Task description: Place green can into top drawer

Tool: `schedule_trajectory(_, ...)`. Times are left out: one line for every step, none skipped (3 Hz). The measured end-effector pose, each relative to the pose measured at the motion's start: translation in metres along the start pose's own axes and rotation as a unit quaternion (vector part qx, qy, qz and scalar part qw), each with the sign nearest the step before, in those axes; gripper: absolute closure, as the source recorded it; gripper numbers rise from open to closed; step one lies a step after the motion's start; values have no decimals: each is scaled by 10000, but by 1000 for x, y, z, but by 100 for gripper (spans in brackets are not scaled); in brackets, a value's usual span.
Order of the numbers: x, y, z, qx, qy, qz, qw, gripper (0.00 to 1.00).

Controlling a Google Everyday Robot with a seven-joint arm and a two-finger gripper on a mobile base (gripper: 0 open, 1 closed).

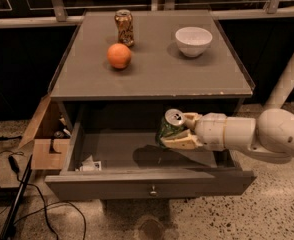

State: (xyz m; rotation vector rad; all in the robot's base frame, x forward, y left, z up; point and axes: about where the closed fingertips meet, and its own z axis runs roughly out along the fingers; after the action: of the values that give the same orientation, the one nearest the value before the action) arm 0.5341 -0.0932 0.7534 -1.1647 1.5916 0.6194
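Observation:
The green can (168, 128), green with a dark mottled pattern and a silver top, is held tilted in my gripper (179, 130). The gripper reaches in from the right on a cream arm and is shut on the can. It holds the can above the inside of the open top drawer (149, 182), right of the drawer's middle. The drawer is pulled out, with a flat grey front and a small round knob (153, 190). The can casts a shadow on the drawer floor below it.
On the cabinet top (157, 79) stand an orange-brown patterned can (124, 27), an orange (119, 56) and a white bowl (193, 40). A small white packet (90, 165) lies in the drawer's front left corner. An open cardboard box (44, 141) and cables (17, 184) are on the floor at left.

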Motion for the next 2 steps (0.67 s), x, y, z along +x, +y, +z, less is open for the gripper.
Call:
schedule_trajectory(43,12,55,-426,-107,-18,9990,100)
schedule_trajectory(46,10,55,-423,-69,-36,9991,100)
